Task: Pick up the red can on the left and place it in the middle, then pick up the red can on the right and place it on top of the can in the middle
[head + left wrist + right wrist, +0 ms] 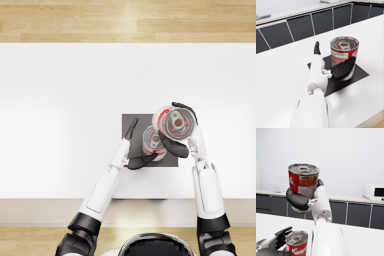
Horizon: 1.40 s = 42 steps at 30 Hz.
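While the right hand (299,199) grips a raised can (303,179), left hand (339,70) is open beside the mat's can (344,53).

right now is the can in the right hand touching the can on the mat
Apart. The right wrist view shows the raised can, held by the right hand, with clear space above the lower can.

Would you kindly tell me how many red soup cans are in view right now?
2. One red soup can stands on the dark mat, beside the open left hand; the other red soup can is held aloft by the right hand.
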Motion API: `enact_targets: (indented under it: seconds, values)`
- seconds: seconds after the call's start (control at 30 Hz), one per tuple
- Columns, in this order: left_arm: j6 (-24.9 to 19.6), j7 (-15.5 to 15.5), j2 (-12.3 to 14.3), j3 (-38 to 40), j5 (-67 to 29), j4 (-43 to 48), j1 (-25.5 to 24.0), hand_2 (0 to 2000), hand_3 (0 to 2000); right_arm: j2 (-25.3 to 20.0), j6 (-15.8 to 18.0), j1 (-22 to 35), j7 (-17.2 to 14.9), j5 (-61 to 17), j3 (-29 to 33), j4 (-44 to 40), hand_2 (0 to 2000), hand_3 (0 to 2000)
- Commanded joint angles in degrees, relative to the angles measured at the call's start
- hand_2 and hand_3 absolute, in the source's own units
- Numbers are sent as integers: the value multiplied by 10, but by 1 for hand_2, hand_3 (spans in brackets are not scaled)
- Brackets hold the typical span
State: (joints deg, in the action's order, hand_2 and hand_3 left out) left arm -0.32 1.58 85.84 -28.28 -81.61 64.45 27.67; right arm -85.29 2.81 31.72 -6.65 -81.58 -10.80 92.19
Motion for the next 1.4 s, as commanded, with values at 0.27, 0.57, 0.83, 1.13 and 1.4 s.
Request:
enact_targets:
  seconds: [0.27,0.57,0.83,1.13,1.4]
  values:
    - [3,-15,-30,223,1,278,-93,0,0,-11,-43,10,-118,0,-38,-42,2000,1520]
    - [3,-16,-23,236,1,280,-84,0,0,-7,-47,-27,-127,0,-47,-61,2000,1520]
    - [3,-16,-20,233,1,270,-92,0,0,-12,-54,-32,-125,0,-53,-118,2000,1520]
    - [3,-16,-16,235,1,278,-99,0,0,-13,-79,-46,-124,0,-62,-101,0,540]
    - [3,-16,-10,234,1,286,-93,0,0,-23,-80,-38,-133,0,-42,-21,0,0]
